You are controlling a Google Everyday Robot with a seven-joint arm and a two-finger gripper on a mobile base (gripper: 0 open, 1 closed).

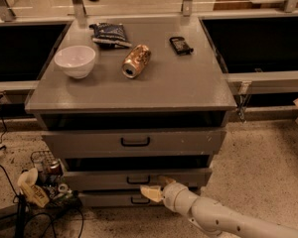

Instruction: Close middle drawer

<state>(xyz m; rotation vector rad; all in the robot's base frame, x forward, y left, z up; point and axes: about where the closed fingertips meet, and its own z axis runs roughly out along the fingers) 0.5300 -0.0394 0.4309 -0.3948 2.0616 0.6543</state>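
The middle drawer is the second of three grey fronts in the cabinet, with a small black bar handle at its centre. It stands pulled out a little, with a dark gap above it. My gripper is cream-coloured, on a white arm that comes in from the lower right. It sits right at the middle drawer's front, just right of the handle and partly over its lower edge. I cannot tell whether it touches the front.
The top drawer also stands out a little; the bottom drawer is lowest. On the cabinet top are a white bowl, a can on its side, a dark bag and a small black item. Clutter and cables lie on the floor at left.
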